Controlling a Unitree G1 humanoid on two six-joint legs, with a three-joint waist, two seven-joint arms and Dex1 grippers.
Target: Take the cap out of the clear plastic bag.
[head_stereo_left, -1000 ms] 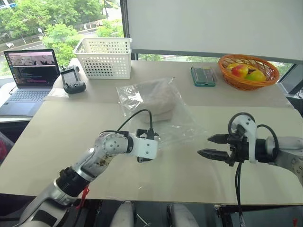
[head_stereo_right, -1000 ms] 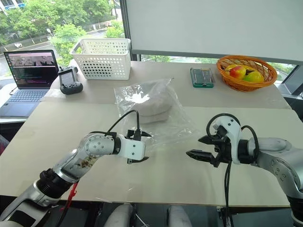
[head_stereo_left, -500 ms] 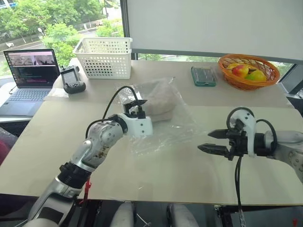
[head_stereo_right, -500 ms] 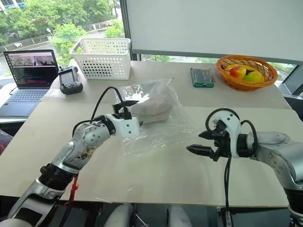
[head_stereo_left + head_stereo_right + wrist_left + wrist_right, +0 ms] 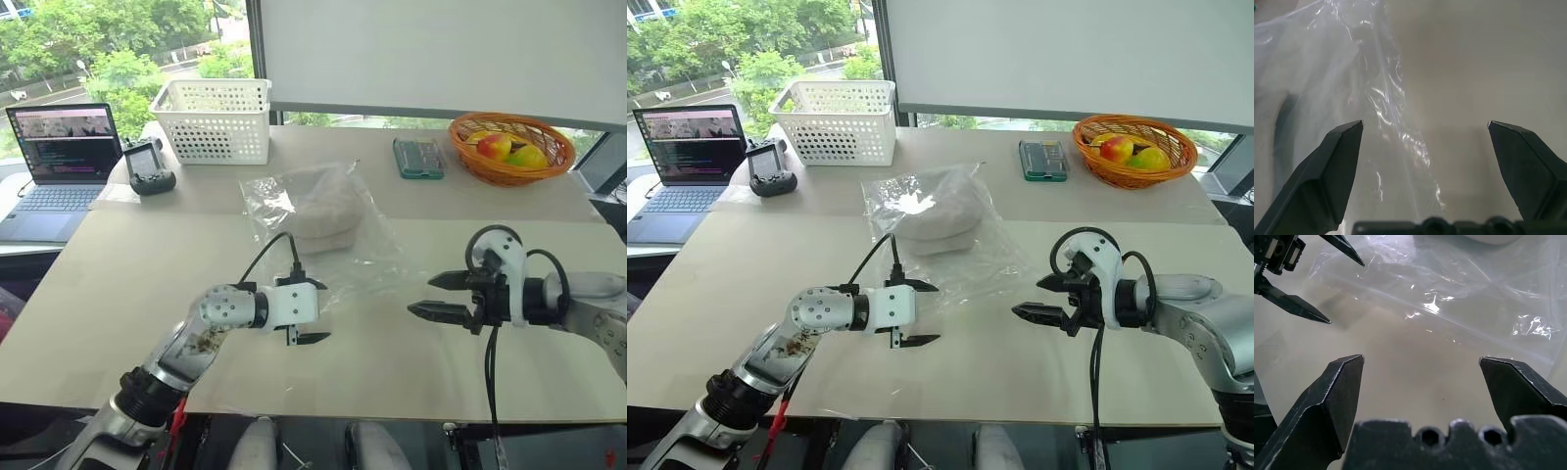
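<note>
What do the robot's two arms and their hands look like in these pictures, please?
Both arms are silver-grey metal with white wrist housings and black cuffs. Each loops a black cable over its wrist. The left hand and the right hand each carry two black, pointed fingers. The left arm's forearm shows brownish scuffs, and a red tag hangs beneath it.

**Silver arms, white wrists, black fingers**

Both arms are clad in silver-grey shells with black joint rings. White housings are fitted at the wrists, each looped by a black cable. The left gripper (image 5: 306, 313) and right gripper (image 5: 429, 296) are formed of pointed black fingers.
</note>
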